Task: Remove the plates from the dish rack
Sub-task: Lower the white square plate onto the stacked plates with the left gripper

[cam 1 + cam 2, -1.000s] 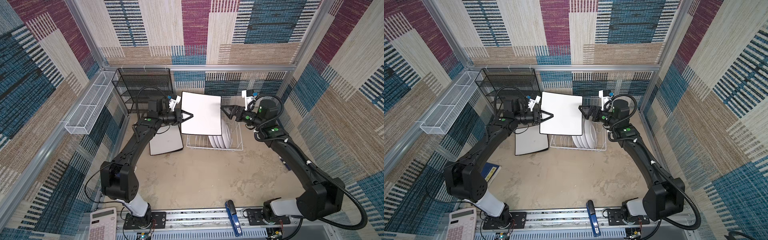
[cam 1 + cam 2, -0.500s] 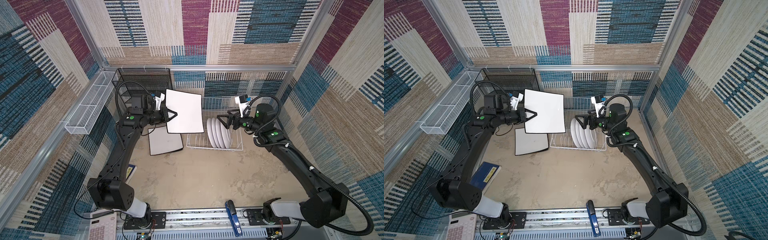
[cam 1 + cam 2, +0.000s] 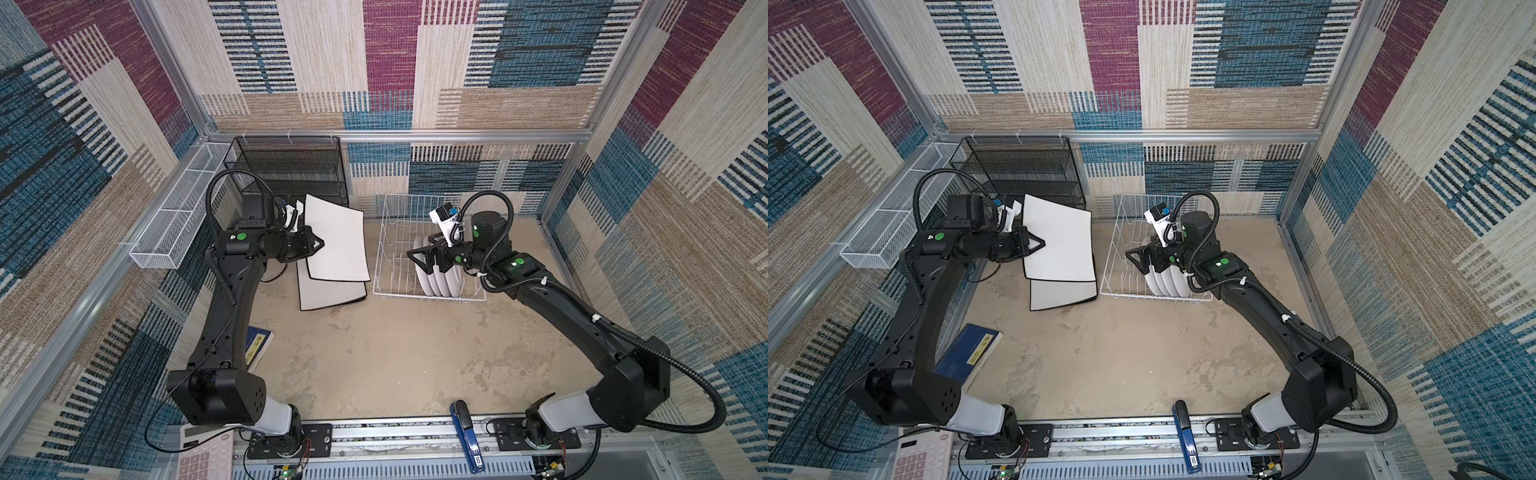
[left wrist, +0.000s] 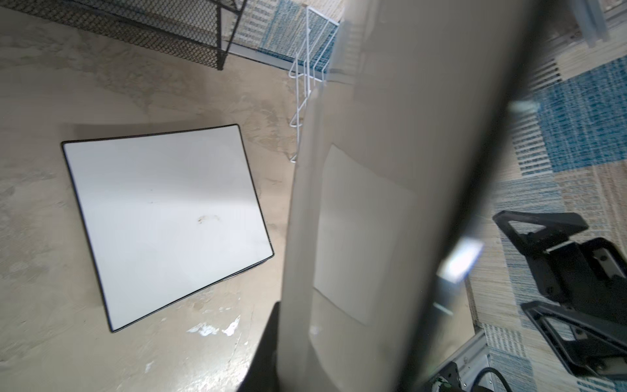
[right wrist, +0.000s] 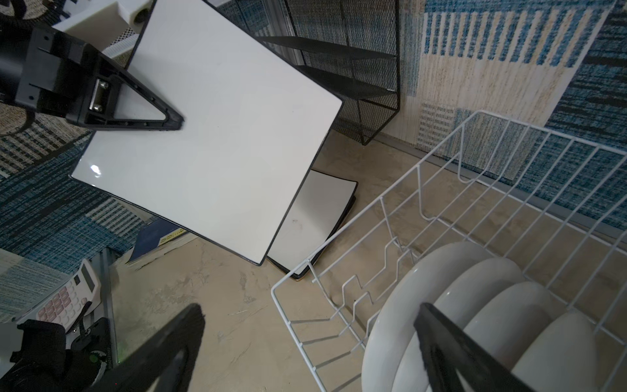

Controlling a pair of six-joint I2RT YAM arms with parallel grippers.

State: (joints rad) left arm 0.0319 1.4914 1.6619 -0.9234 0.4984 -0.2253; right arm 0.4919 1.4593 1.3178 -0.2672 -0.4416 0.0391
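Left hand [image 3: 321, 243] holds square plate [image 3: 340, 239], seemingly over stack [image 3: 332, 293].

dish rack [image 3: 380, 249]: right of your stacked square plates [image 3: 332, 293]
round plates [image 3: 434, 282]: upright in the rack
raised square plate [image 3: 338, 241]: over your stack

Woven patchwork walls [image 3: 390, 62] in blue, maroon and beige close three sides, framed by aluminium bars [image 3: 415, 135]. The floor [image 3: 395, 353] is mottled beige, evenly lit. A black mesh shelf [image 3: 291, 166] stands at upper left of centre; a white mesh basket [image 3: 174, 220] hangs on the left wall.
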